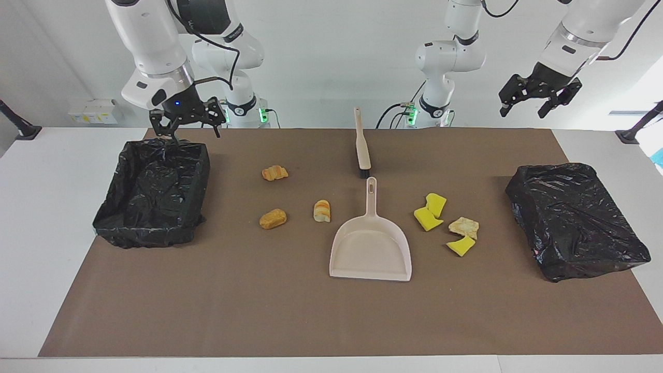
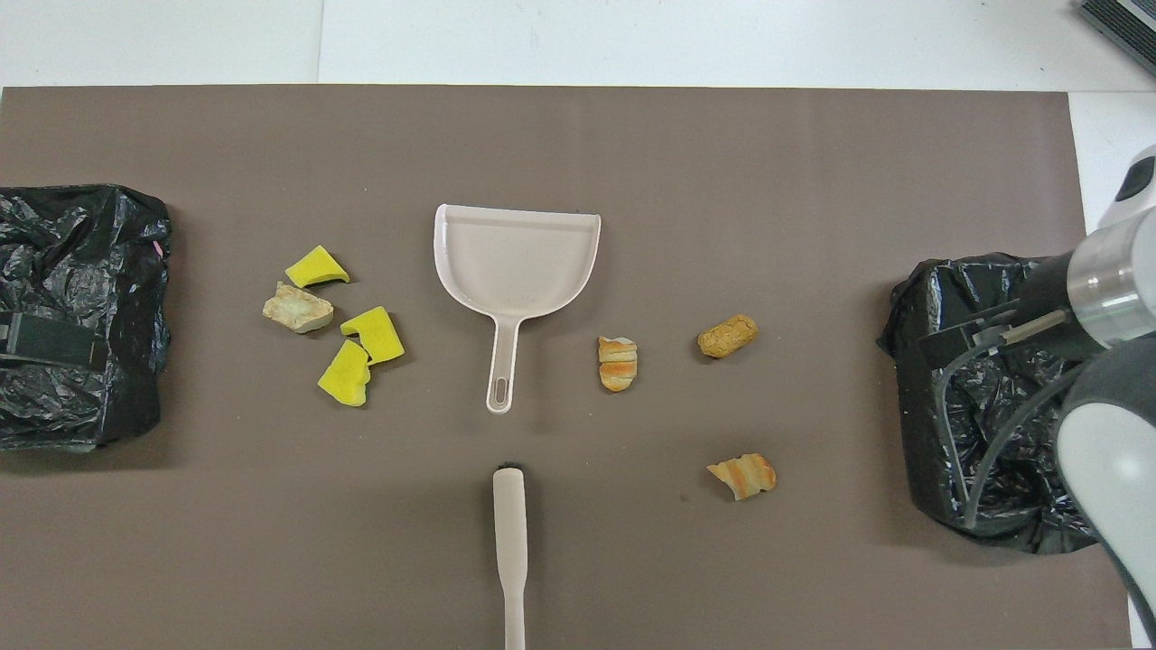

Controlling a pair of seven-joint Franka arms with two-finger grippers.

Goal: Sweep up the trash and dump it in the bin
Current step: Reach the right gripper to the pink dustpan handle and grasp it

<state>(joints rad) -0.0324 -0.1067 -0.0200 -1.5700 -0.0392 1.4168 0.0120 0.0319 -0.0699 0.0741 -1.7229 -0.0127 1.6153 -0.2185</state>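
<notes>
Brown mat (image 1: 290, 311) bears two black-lined bins; the open bin (image 1: 153, 194) sits under the right gripper (image 1: 184, 127), spread and empty. Left gripper (image 1: 538, 98) waits raised, spread, empty. Dustpan (image 1: 370, 243) lies centrally, brush (image 1: 361, 147) nearer the robots, trash (image 1: 445, 220) scattered beside the dustpan.

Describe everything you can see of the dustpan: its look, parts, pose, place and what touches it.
The dustpan is pale beige and looks like smooth plastic. It has a wide, shallow scoop with a low raised wall and a slim straight handle ending in a hanging slot. It lies flat on the brown mat, open side up and empty, handle toward the robots and in line with the brush, which it does not touch. Trash pieces lie apart on both sides. Only the mat touches it; no gripper is near.
</notes>
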